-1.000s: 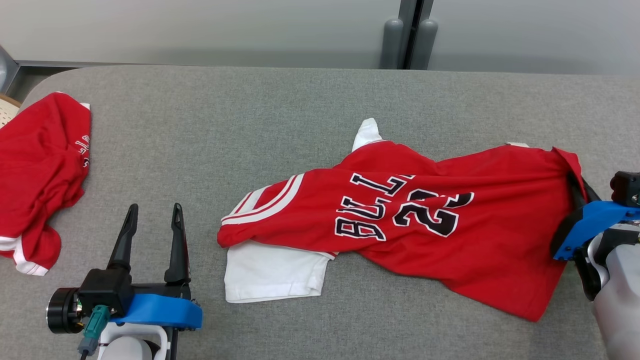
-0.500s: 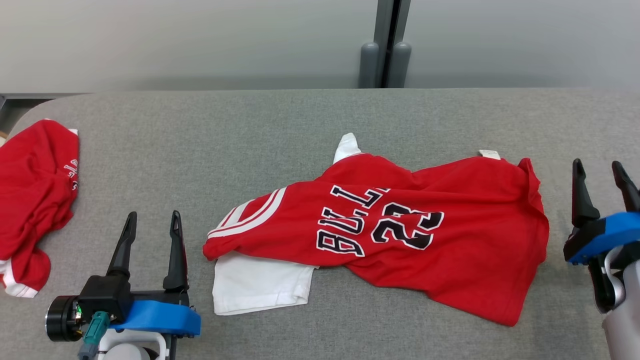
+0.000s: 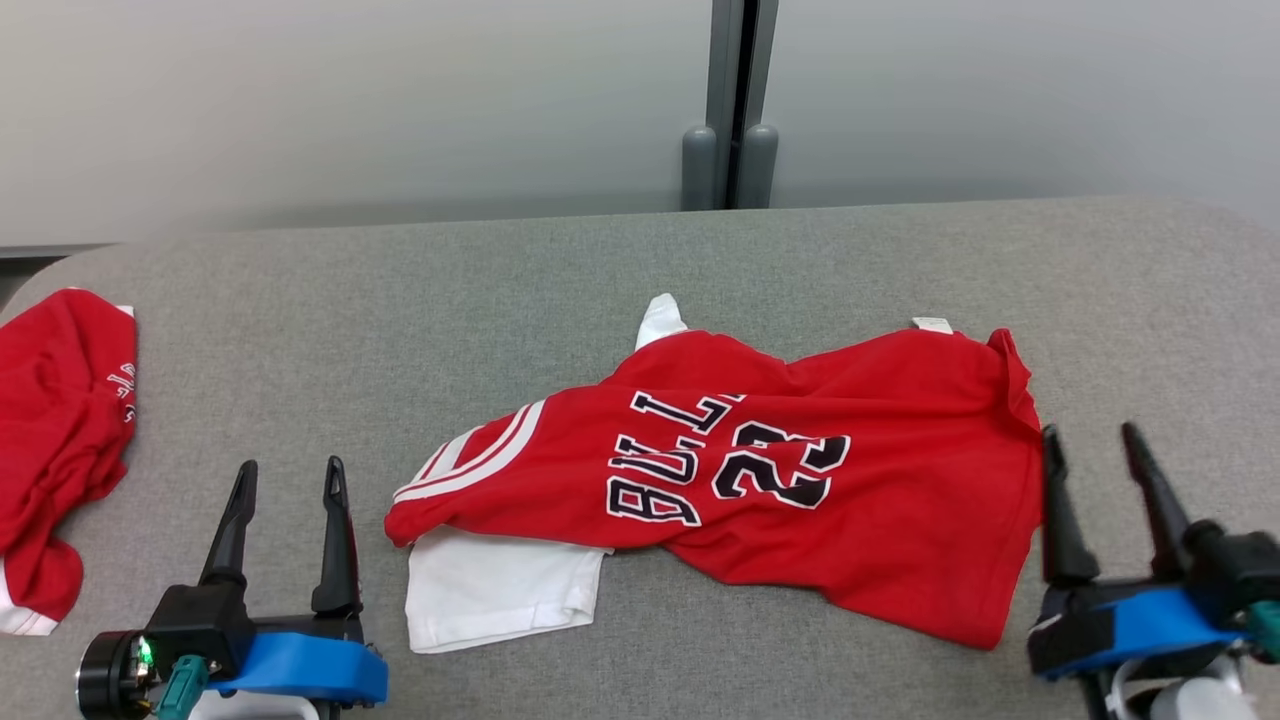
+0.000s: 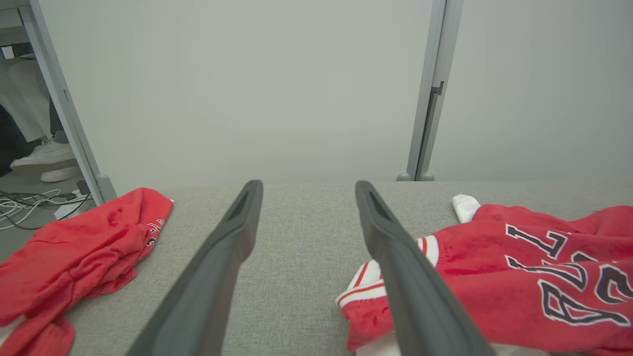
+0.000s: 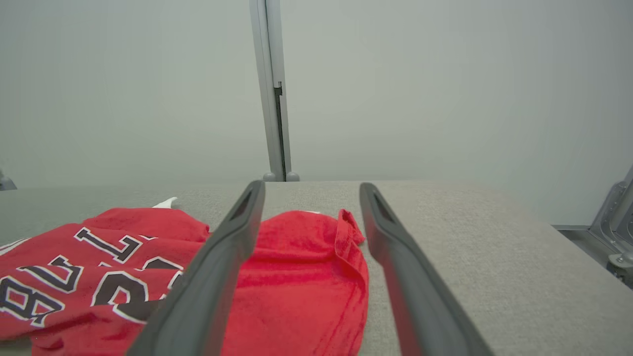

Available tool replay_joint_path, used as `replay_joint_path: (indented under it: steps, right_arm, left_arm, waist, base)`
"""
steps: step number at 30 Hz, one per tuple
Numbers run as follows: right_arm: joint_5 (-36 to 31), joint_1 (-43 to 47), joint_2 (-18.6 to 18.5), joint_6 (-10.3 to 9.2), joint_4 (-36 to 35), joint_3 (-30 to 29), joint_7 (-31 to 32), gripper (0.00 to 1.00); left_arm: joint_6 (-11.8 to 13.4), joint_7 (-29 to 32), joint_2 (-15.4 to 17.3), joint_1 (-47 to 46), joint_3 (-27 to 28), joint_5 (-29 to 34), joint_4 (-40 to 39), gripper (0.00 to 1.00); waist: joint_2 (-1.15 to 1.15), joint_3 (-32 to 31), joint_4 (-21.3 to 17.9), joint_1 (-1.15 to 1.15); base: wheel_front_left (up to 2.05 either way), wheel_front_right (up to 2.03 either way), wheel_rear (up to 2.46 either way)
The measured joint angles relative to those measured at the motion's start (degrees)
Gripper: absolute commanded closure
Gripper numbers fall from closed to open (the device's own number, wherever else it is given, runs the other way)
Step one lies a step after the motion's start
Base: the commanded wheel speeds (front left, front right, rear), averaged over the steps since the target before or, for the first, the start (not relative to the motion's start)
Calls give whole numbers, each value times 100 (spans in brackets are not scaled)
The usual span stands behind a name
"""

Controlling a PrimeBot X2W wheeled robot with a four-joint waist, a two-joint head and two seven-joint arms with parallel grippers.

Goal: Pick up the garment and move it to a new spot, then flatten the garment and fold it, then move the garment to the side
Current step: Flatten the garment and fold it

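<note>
The red jersey (image 3: 760, 480) lies rumpled in the middle of the grey bench (image 3: 400, 300), lettering and number face up. A white bit (image 3: 495, 590) pokes out from under its striped left end. The right claw (image 3: 1089, 430) sits at the jersey's right edge, fingers spread wide with nothing between them. In its wrist view one finger is over red cloth and the other over bare bench; can't tell if it touches the fabric. The left claw (image 3: 290, 464) is wide too and empty, raised over the front of the bench, just left of the striped end and not touching it. Another red garment (image 3: 55, 440) is bunched up at the bench's far left, well apart from the jersey.
</note>
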Motion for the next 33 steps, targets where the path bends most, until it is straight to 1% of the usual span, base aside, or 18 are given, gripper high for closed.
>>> replay_joint_path:
  steps: [4, 11, 17, 22, 26, 33]
  right_arm:
    - [-92, 334, 137, 1, -96, 331, 0, 0]
    - [-93, 629, 166, 0, 14, 628, 0, 0]
    - [-64, 631, 167, 0, 16, 655, 0, 0]
    - [-223, 459, 169, 0, 165, 387, 0, 0]
    - [-365, 86, 68, 0, 576, 93, 0, 0]
    - [-346, -547, -211, 0, 1817, -193, -1, 0]
  left_arm:
    - [1, 0, -1, 79, 57, 18, 3, 0]
    - [11, 0, 0, 137, 71, 20, 2, 0]
    - [26, 1, 0, 137, 59, 13, -9, 0]
    - [26, 1, 0, 126, 45, 12, -23, 0]
    - [25, 0, 0, 57, 3, 8, -23, 0]
    - [26, 0, 0, -66, -96, -2, -18, 0]
  waist:
    - [0, -105, -37, 0]
    - [0, -162, -86, -1]
    - [0, -125, -124, 0]
    - [0, -50, -123, 0]
    - [0, 38, -90, 0]
    - [0, 236, 56, 0]
  base:
    - [0, 0, 0]
    - [0, 0, 0]
    - [0, 0, 0]
    - [0, 0, 0]
    - [0, 0, 0]
    - [0, 0, 0]
